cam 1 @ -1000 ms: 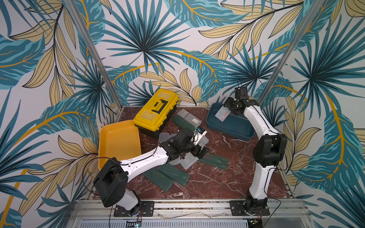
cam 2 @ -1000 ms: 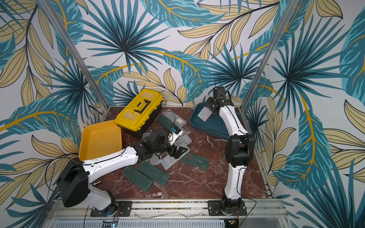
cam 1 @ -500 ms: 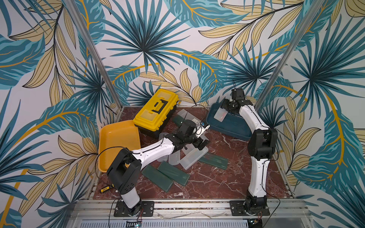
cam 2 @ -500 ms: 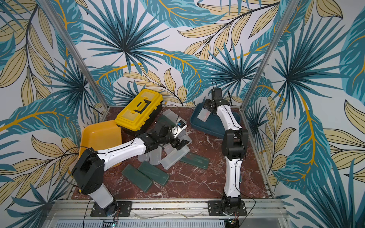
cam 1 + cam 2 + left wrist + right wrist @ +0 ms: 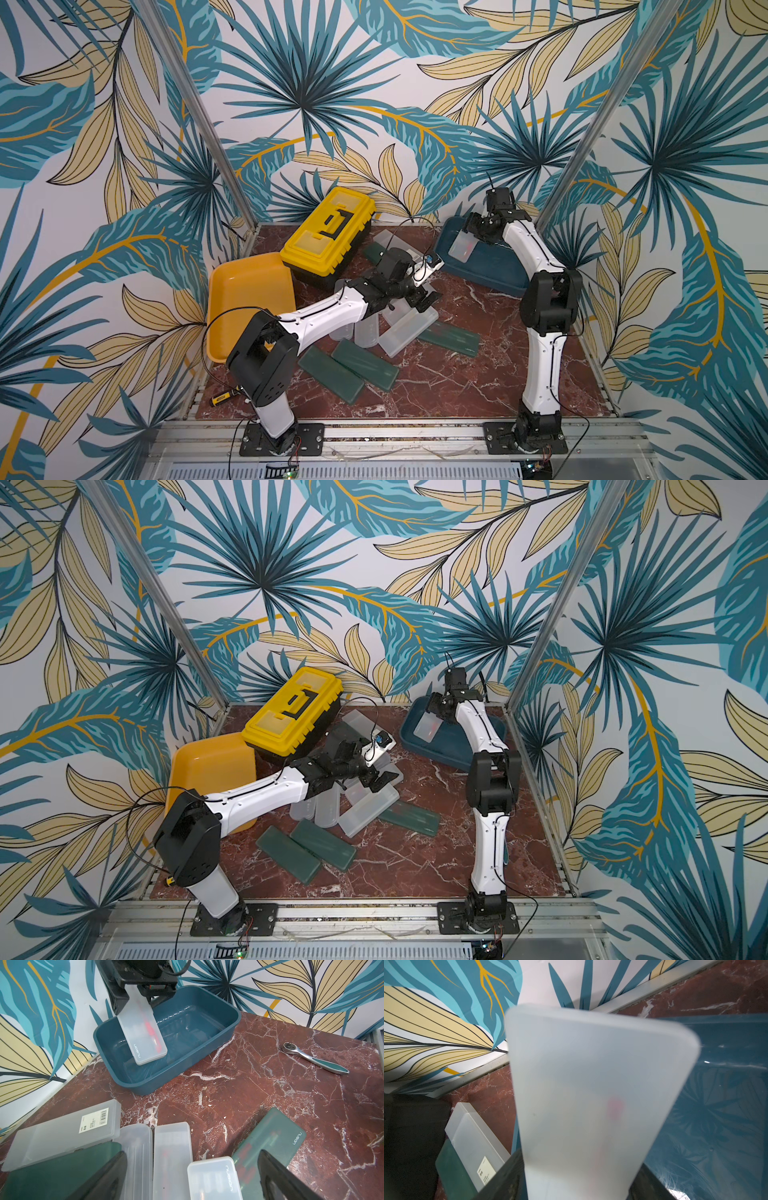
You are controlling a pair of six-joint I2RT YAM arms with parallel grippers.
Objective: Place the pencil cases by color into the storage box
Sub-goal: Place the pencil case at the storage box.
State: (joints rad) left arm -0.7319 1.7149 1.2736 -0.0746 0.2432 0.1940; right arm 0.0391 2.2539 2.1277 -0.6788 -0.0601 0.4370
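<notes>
Marble table (image 5: 270,1095) bears a ratchet wrench (image 5: 311,1059) unseen from the right wrist.

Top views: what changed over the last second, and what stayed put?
The left arm swung, carrying the open left gripper slightly toward the back wall over the piled cases; it took nothing. The right arm shifted its elbow inward. Unchanged: the right gripper shut on the frosted white case over the blue bin, and the pile itself.

Yellow toolbox (image 5: 328,237) (lid shut) and ratchet (image 5: 313,1059) rest on table (image 5: 249,1095).
</notes>
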